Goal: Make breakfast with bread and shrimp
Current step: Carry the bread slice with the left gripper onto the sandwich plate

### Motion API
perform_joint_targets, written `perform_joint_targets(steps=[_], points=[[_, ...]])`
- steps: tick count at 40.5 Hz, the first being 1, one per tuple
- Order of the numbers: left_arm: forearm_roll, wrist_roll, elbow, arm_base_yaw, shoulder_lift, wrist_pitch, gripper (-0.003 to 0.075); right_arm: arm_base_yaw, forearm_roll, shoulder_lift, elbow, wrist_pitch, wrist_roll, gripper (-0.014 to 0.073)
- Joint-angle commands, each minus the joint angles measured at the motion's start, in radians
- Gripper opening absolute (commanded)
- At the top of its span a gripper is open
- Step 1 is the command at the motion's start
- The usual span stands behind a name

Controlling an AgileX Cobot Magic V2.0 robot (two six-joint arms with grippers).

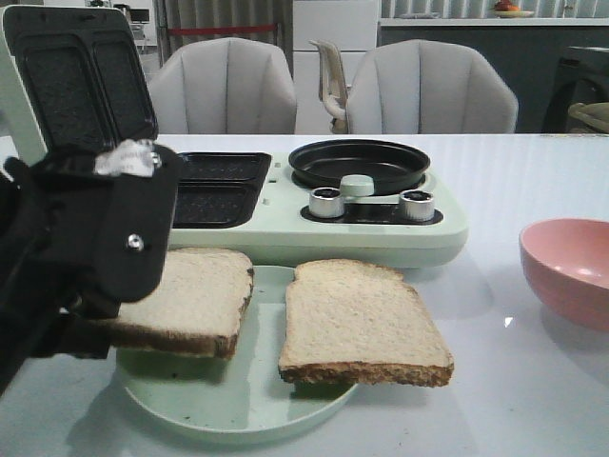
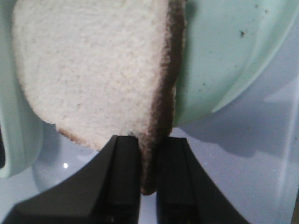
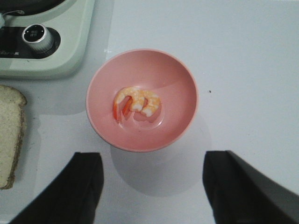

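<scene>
No text can be read; the marks on the appliance knob point(image 3: 35, 36) are too blurred.

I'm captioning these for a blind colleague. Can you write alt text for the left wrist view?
The left gripper is shut on the dark crust edge of a bread slice, holding it above a pale green plate. The white table shows beneath the plate's rim.
</scene>
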Motion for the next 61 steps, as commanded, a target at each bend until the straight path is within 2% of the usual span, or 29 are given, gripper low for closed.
perform_joint_targets(steps=[1,9,15,19,25,35,48,61], points=[[-0.013,-0.009,-0.038,-0.008,-0.107,0.046,0.0102,-0.008,0.006,-0.002,-0.035,-0.069,-0.009,0.0557],[0.037,-0.008,-0.061,-0.008,-0.295,0.111,0.0102,-0.008,0.006,-0.002,-0.035,-0.069,-0.009,0.0557],[0.204,-0.008,-0.098,-0.003,-0.399,0.067,0.0101,-0.008,0.006,-0.002,-0.035,-0.069,-0.009,0.0557],[0.308,-0.008,-0.117,0.013,-0.403,0.015,0.0101,-0.008,0.006,-0.002,-0.035,-0.069,-0.009,0.0557],[0.396,-0.008,-0.154,0.090,-0.319,-0.092,0.0101,-0.008,0.006,-0.002,-0.035,-0.069,-0.009,0.0557],[0.423,-0.008,-0.299,0.244,-0.057,-0.226,0.0101,-0.008,0.006,-0.002,-0.035,-0.069,-0.009,0.0557],[0.426,-0.008,-0.578,0.354,0.274,-0.231,0.0102,-0.008,0.006,-0.002,-0.035,-0.069,-0.009,0.0557],[0.536,-0.008,-0.732,0.428,0.445,-0.233,0.0101,-0.008,0.006,-0.002,-0.035,-0.069,-0.009,0.0557]])
